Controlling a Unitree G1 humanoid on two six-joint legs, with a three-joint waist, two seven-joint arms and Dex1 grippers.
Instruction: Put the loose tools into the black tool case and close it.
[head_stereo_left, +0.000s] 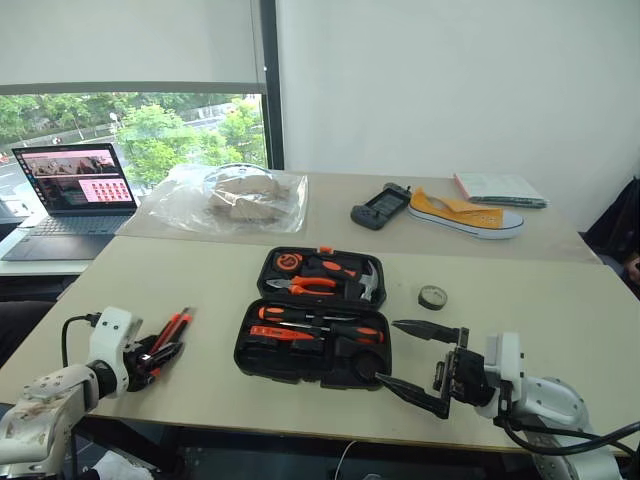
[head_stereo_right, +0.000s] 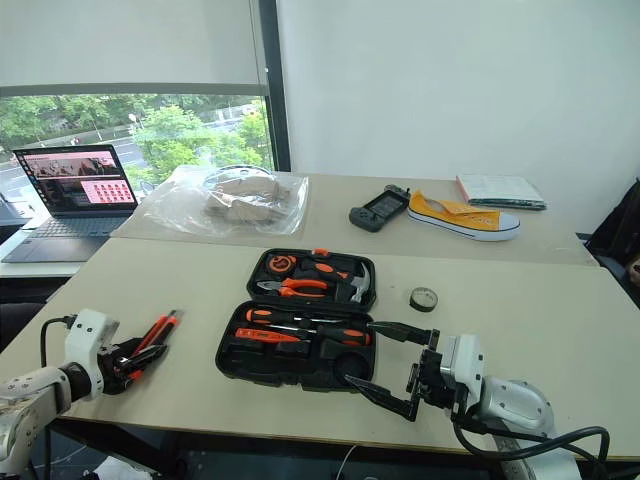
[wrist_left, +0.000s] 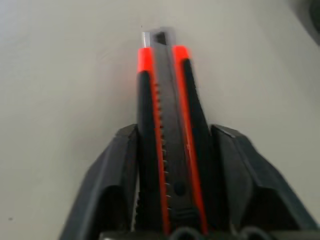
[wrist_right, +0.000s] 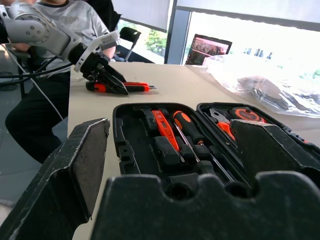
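Up close, the left wrist view shows the left hand (head_stereo_left: 165, 352) with both fingers straddling the orange-black utility knife (wrist_left: 170, 135) on the bench (head_stereo_left: 200, 400). Across it, the right hand (head_stereo_left: 418, 360) gapes empty beside the open black tool case (head_stereo_left: 312, 330); farther back lies the tape roll (head_stereo_left: 432, 297).

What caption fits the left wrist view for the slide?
Left gripper fingers flank the orange-black utility knife lying on the table.

The left gripper (head_stereo_right: 140, 357) straddles the orange-black utility knife (head_stereo_right: 155, 334) beside the open black tool case (head_stereo_right: 300, 330).
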